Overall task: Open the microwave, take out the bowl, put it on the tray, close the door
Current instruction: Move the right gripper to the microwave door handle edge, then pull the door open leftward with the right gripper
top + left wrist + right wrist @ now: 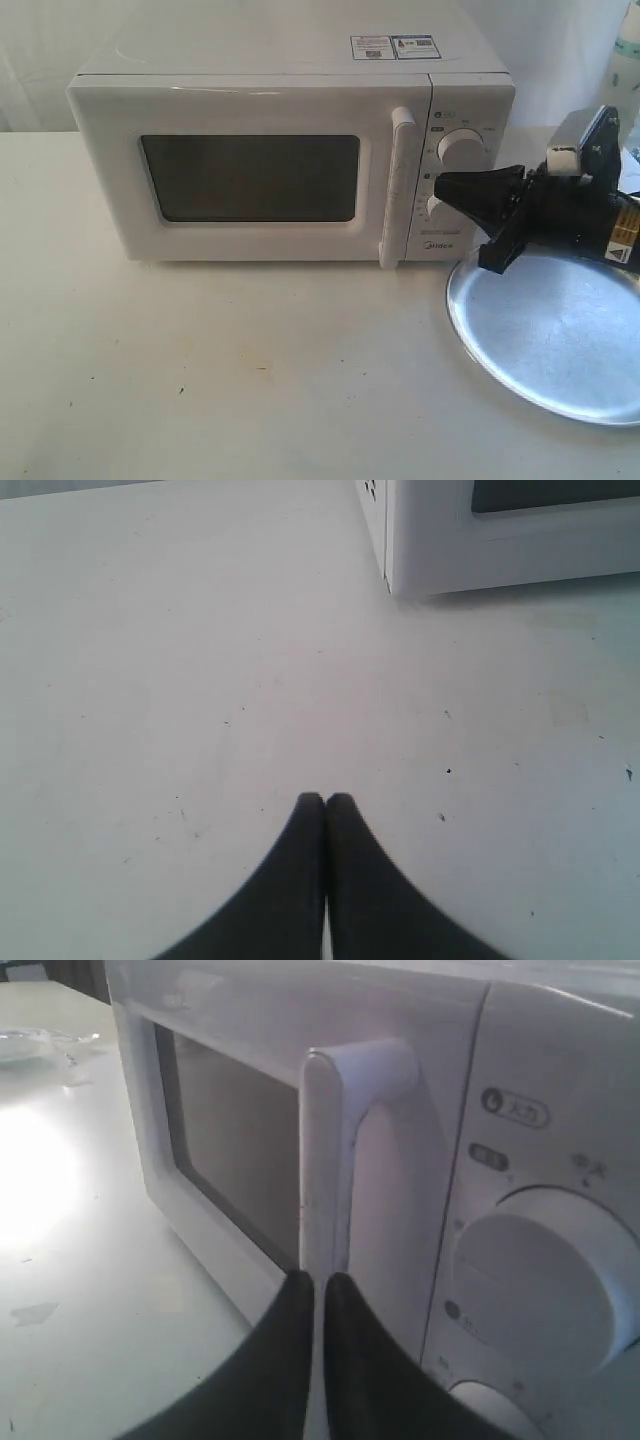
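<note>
The white microwave (250, 100) stands at the back of the table with its door (250, 180) shut. My right gripper (441, 187) hovers in front of the lower dial, just right of the vertical bar handle (398, 185), above the silver tray (560, 330). In the right wrist view this gripper (320, 1280) is shut and empty, its tips close to the handle (330, 1160). My left gripper (324, 798) is shut and empty above bare table, with the microwave's lower corner (500, 540) ahead of it; it is outside the exterior view. The bowl is hidden.
The upper dial (463, 147) sits on the control panel to the right of the handle. The white table (200, 380) stretches in front of the microwave. A clear glass item (30, 1040) lies on the table far beyond the door. A pale object (627, 50) stands at the back right.
</note>
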You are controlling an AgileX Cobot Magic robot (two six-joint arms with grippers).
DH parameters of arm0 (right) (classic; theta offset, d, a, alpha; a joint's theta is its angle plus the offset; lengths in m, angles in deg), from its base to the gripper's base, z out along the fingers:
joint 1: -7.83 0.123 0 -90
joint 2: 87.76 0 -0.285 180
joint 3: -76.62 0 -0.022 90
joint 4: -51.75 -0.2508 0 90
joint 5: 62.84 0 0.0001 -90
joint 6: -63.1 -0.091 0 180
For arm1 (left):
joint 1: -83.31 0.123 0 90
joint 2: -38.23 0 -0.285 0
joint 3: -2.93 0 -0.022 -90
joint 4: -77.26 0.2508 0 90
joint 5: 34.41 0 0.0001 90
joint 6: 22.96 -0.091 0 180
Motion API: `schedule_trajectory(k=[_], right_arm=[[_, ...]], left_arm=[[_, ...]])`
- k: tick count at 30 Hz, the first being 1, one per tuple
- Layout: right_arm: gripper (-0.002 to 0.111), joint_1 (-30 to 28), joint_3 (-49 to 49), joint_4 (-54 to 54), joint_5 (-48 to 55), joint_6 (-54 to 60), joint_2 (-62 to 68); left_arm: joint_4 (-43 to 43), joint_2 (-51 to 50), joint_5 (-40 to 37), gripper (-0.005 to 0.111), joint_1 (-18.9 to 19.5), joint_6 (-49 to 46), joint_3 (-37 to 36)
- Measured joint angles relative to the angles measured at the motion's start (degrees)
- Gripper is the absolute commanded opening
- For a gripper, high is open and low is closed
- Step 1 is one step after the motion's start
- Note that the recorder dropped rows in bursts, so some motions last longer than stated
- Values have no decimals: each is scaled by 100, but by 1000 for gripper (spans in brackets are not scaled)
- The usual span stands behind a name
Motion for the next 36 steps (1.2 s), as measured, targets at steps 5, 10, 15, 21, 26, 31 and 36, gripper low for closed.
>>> schedule_trajectory(k=[5,10,15,21,26,31,36], right_arm=[[65,464,12,-383,440,596,0],[69,1085,101,-1255,1479,1049,0],[67,1332,455,-1129,1730,1277,659],[30,1353,660,-1033,1718,1332,1034],[0,1353,625,-1332,1681,1301,1044],[0,1343,625,-1112,1640,1288,1044],[0,1197,677,61,1202,1379,1077]], left_arm=[[0,0,0,0,0,0,0],[0,0,0,0,0,0,0],[0,0,0,0,0,0,0],[0,0,0,0,0,0,0],[0,0,0,0,0,0,0],[0,0,0,0,0,0,0],[0,0,0,0,0,0,0]])
